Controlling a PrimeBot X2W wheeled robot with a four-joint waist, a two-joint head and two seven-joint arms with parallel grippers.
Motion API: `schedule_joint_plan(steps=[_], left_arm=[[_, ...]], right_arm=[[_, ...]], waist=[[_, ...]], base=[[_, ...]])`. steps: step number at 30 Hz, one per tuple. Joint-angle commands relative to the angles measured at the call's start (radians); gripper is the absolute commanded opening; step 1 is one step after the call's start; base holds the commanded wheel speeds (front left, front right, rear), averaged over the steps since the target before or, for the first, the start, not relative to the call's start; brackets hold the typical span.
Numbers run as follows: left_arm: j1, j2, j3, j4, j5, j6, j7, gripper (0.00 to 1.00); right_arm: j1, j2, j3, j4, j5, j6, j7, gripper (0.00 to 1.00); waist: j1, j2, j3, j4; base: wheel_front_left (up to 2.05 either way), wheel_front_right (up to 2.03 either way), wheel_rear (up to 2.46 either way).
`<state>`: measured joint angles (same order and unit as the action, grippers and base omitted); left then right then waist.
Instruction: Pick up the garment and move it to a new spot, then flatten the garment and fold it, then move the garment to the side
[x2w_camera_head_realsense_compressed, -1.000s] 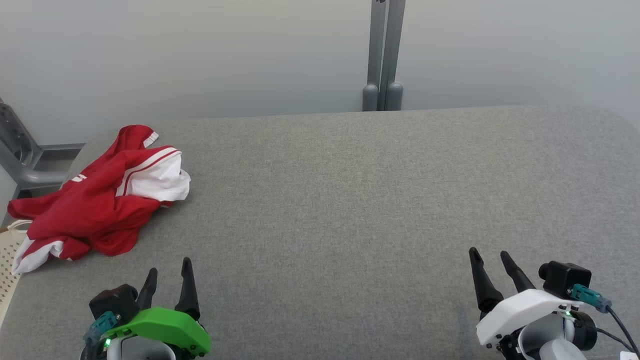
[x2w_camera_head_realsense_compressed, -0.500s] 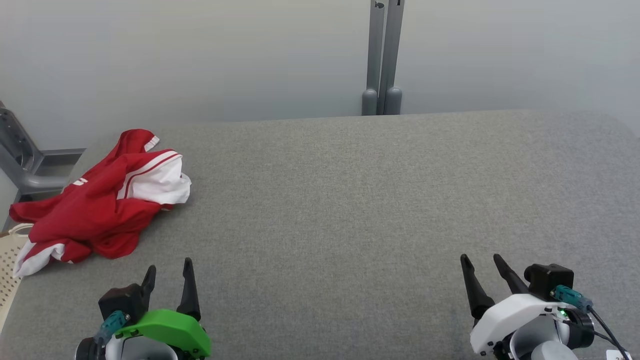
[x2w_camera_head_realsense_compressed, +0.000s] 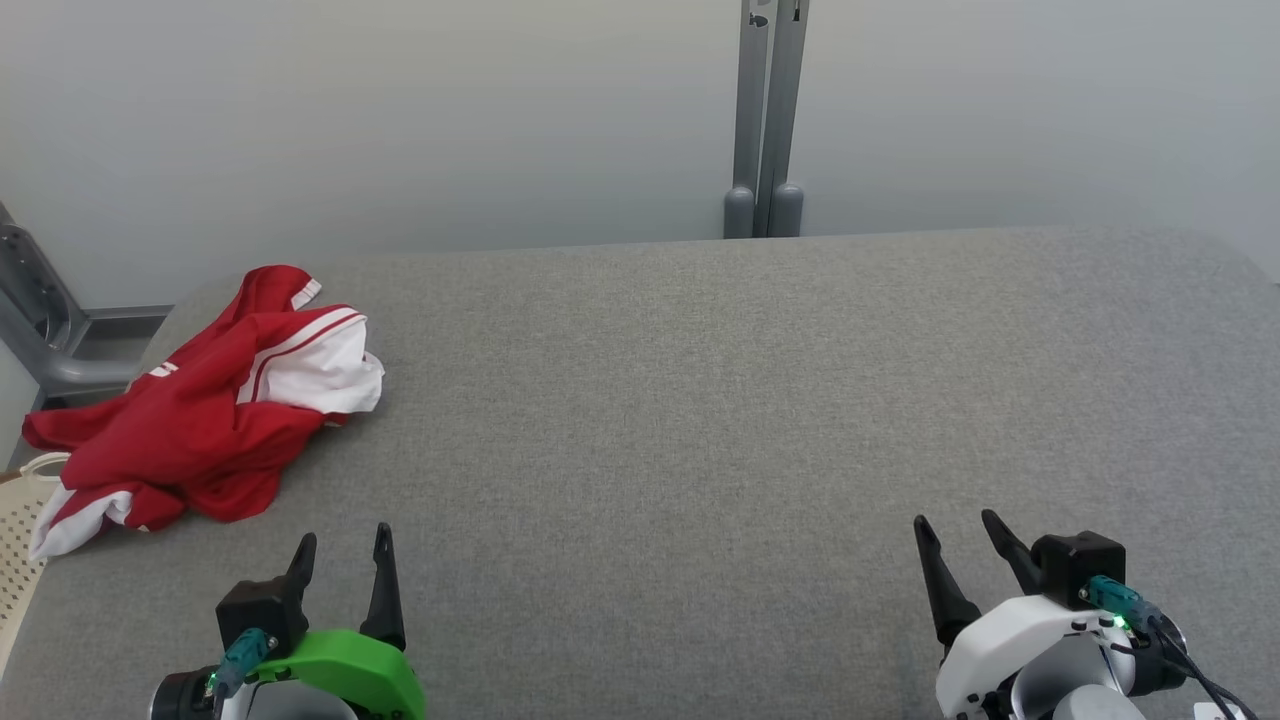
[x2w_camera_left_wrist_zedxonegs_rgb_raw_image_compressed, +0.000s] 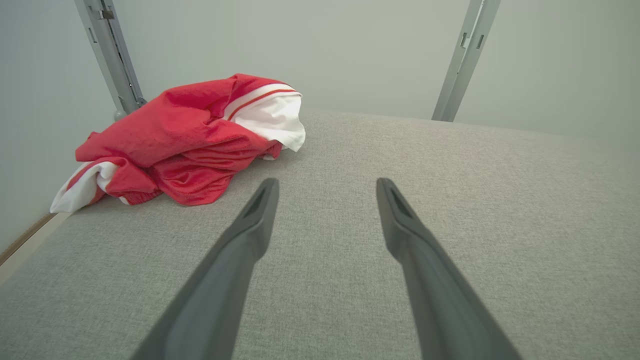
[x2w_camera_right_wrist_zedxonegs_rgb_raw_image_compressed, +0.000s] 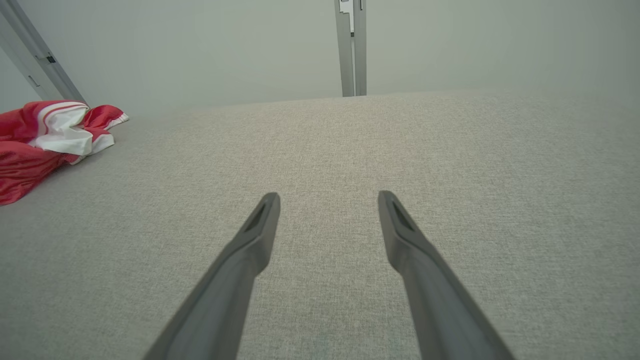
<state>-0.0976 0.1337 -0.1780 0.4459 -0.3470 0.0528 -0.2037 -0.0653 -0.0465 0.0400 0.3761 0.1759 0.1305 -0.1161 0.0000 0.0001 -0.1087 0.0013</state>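
Crumpled red garment (x2w_camera_head_realsense_compressed: 200, 420) with white panels and striped trim lies bunched at the grey worktop's (x2w_camera_head_realsense_compressed: 700, 400) far left edge, well apart from left hand (x2w_camera_head_realsense_compressed: 343, 536) and right hand (x2w_camera_head_realsense_compressed: 955, 520), both open, empty.

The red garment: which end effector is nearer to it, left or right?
Left. The left end effector is open, just short of the garment; the right end effector is far across the grey surface.

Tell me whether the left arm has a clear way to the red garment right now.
Probably yes. The left gripper is open and empty, the garment lies just ahead to its left, and only bare grey table lies between them.
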Motion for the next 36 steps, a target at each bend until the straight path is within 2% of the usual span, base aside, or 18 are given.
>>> schedule_joint_plan(steps=[1,15,29,36], left_arm=[[0.008,0.007,-0.003,0.002,0.023,0.004,-0.008,1.00],[0.016,0.015,-0.021,0.017,0.086,0.023,-0.034,1.00],[0.017,0.016,-0.033,0.019,0.061,0.027,-0.023,1.00],[0.025,0.023,-0.041,0.009,0.058,0.030,-0.010,1.00]], right_arm=[[-0.009,-0.005,0.001,0.003,-0.024,0.000,-0.008,1.00],[-0.016,-0.006,0.020,0.026,-0.102,0.000,-0.030,1.00],[-0.001,-0.006,0.011,0.024,-0.100,0.000,-0.034,1.00],[0.019,-0.005,-0.002,0.011,-0.094,0.000,-0.041,1.00]], waist=[[0.0000,-0.0001,-0.002,0.000],[0.0000,-0.0001,-0.014,0.001],[0.0000,-0.0001,-0.016,0.012],[0.0000,-0.0001,-0.017,0.084]], base=[[0.00,0.00,0.00],[0.00,0.00,0.00],[0.00,0.00,0.00],[0.00,0.00,0.00]])
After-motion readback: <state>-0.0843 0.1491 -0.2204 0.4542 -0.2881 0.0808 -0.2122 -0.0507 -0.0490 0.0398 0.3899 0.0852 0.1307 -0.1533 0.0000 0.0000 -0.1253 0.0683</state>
